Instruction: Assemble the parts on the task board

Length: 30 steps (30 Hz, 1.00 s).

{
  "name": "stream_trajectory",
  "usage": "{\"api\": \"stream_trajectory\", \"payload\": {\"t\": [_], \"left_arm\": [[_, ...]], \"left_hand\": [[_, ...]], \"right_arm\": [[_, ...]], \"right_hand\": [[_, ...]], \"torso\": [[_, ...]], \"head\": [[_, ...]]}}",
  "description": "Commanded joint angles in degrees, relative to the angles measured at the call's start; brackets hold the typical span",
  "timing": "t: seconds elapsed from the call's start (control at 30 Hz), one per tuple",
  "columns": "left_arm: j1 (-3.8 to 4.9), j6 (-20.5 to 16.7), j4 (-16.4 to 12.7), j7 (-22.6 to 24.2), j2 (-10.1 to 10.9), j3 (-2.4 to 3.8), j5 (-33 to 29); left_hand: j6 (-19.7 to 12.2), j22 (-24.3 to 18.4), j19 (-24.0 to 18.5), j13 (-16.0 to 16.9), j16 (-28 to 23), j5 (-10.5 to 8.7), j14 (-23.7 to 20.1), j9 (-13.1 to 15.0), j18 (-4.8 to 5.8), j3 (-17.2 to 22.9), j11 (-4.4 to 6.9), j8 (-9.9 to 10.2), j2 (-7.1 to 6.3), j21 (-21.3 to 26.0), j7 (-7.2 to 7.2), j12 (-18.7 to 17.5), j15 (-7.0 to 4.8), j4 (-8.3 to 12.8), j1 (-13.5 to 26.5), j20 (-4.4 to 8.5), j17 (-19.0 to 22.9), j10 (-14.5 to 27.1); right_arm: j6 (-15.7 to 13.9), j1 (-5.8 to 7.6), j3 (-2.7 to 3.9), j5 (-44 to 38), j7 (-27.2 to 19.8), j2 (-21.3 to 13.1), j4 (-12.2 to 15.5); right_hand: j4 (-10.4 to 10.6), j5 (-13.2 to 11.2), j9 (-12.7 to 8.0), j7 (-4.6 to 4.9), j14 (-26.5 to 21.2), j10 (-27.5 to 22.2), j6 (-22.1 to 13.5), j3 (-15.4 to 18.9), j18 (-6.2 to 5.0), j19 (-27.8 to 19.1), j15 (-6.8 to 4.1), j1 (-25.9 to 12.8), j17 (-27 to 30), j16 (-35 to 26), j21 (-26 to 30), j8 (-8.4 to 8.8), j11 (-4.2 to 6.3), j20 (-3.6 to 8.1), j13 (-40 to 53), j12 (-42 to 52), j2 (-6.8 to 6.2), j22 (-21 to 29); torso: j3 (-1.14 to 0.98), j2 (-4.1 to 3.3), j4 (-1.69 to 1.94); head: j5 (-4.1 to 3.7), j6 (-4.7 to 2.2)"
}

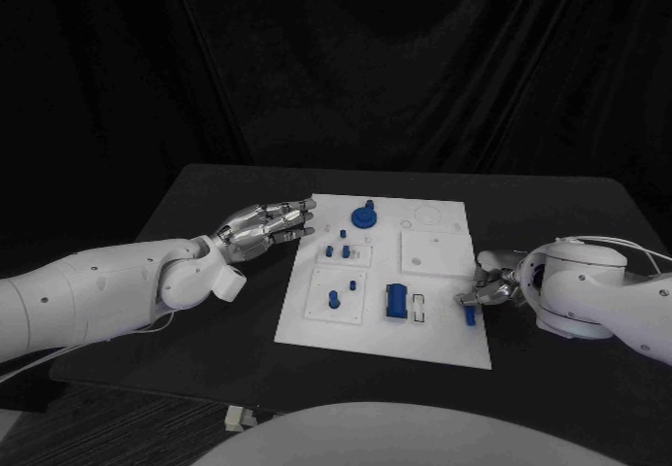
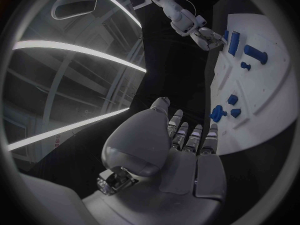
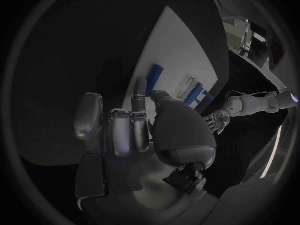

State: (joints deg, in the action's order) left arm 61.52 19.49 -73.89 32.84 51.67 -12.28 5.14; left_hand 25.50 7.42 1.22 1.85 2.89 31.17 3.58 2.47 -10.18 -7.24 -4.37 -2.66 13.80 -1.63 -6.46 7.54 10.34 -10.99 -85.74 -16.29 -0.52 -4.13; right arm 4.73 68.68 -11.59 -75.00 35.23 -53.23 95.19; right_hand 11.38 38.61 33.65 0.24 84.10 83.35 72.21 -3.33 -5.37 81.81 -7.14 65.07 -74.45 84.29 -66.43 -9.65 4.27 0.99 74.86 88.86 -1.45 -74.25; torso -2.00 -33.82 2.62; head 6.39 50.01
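The white task board lies mid-table. On it are a blue round knob, small blue pegs and a blue block. My left hand hovers at the board's far left edge, fingers stretched out together and holding nothing; the left wrist view shows the same hand beside the knob. My right hand sits at the board's right edge and pinches a small blue piece just above the board. In the right wrist view this piece is at the fingertips.
The black table reaches well beyond the board to the left and right. A raised plate sits on the board's right part. The near table edge runs just below the board.
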Motion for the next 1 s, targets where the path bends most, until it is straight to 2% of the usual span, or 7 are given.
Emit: {"api": "stream_trajectory", "payload": {"t": [0.03,0.37,0.73,1.0], "left_arm": [[-0.09,0.8,0.0,0.4,-0.1,0.05,-0.1],[-0.16,0.7,0.0,0.3,0.0,0.05,-0.1],[-0.19,0.9,0.1,0.2,-0.2,0.05,-0.1],[-0.2,0.9,0.1,0.0,-0.2,0.05,-0.1]], "left_hand": [[0.2,0.3,0.8,-0.2,1.2,0.99,-0.7,0.2,0.24,1.8,-0.65,0.0,-0.36,0.4,-0.17,0.9,0.1,0.0,-0.8,-0.18,-0.6,0.2],[0.2,0.3,0.8,-0.2,1.2,0.99,-0.7,0.2,0.24,1.8,-0.65,0.0,-0.36,0.4,-0.17,0.9,0.1,0.0,-0.8,-0.18,-0.6,0.2],[0.2,0.3,0.8,-0.2,1.2,0.99,-0.7,0.2,0.24,1.8,-0.66,0.0,-0.36,0.4,-0.17,0.9,0.1,0.1,-0.8,-0.18,-0.6,0.2],[0.2,0.3,0.8,-0.2,1.2,0.99,-0.8,0.2,0.24,1.9,-0.7,0.0,-0.37,0.4,-0.21,0.9,0.11,0.1,-0.8,-0.18,-0.6,0.2]], "right_arm": [[-0.3,-0.41,-0.27,1.0,0.8,0.0,-0.1],[-3.8,-0.27,-0.25,4.4,0.5,-0.3,0.9],[-7.0,1.45,-0.23,11.9,0.1,0.7,2.1],[-8.9,1.82,-0.23,14.2,-0.4,2.4,1.6]], "right_hand": [[-2.4,2.2,0.7,-0.06,3.3,6.7,-3.9,-5.9,0.29,-0.1,-0.2,3.2,-1.4,-1.3,2.1,0.93,-0.03,-0.1,15.1,1.1,-1.68,-8.5],[-3.0,3.0,1.2,0.0,3.3,6.7,-3.9,-7.0,0.29,0.0,-0.12,3.3,-1.5,-1.2,2.3,0.72,-0.12,-0.24,15.1,1.1,-1.77,-8.5],[-2.7,3.6,1.8,-0.08,3.5,6.7,-3.5,-7.5,0.29,0.2,-0.14,1.7,-1.9,-1.0,2.2,0.24,-0.06,-0.26,15.1,1.1,-2.27,-8.5],[-2.7,3.8,1.9,-0.11,3.5,6.7,-3.5,-7.6,0.3,0.2,-0.15,1.5,-1.9,-1.0,2.2,0.21,-0.04,-0.26,15.1,1.1,-2.32,-8.6]], "torso": [[-0.01,-0.01,-0.01],[0.0,-0.01,0.02],[-0.02,0.01,-0.03],[-0.01,-0.02,0.01]], "head": [[0.13,-0.01],[0.12,-0.01],[-0.08,-0.01],[-0.16,-0.01]]}}
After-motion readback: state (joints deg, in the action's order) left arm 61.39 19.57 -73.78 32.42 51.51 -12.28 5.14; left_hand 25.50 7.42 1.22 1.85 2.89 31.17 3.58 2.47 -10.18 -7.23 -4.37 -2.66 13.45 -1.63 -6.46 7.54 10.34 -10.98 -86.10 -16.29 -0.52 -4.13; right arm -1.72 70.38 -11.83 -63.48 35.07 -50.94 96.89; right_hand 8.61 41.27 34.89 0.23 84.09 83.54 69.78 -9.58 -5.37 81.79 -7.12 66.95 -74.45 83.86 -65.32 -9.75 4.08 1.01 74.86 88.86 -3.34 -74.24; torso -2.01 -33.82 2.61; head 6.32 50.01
